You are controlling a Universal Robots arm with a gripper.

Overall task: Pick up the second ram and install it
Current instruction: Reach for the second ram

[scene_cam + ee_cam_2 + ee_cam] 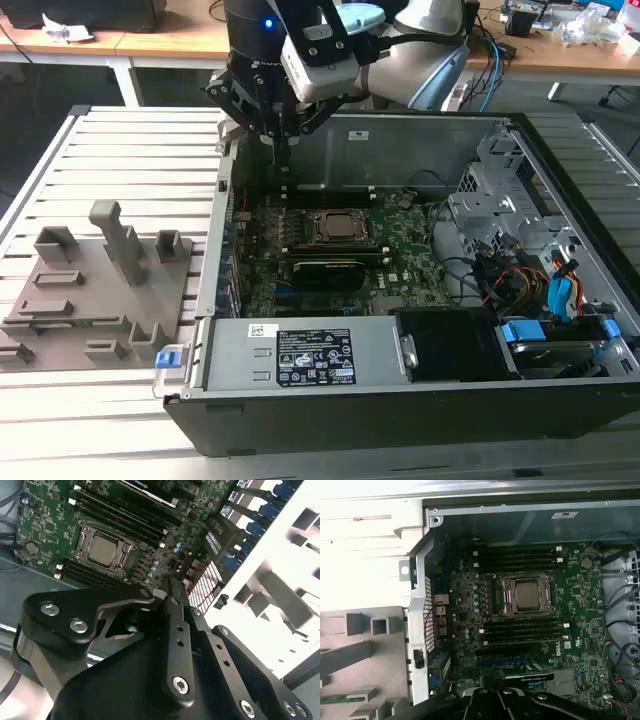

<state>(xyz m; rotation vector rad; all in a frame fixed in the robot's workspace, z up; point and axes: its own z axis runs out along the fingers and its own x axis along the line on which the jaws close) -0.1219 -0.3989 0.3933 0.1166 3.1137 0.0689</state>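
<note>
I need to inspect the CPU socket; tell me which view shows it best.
The first wrist view: the CPU socket faces the camera, unobstructed. The second wrist view shows it at a slant; the exterior view shows it from farther off.

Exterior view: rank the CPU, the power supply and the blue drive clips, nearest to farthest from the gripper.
1. CPU, mid-motherboard, closest to the gripper.
2. Power supply, along the case's near edge.
3. Blue drive clips, at the exterior view's far right.
</note>
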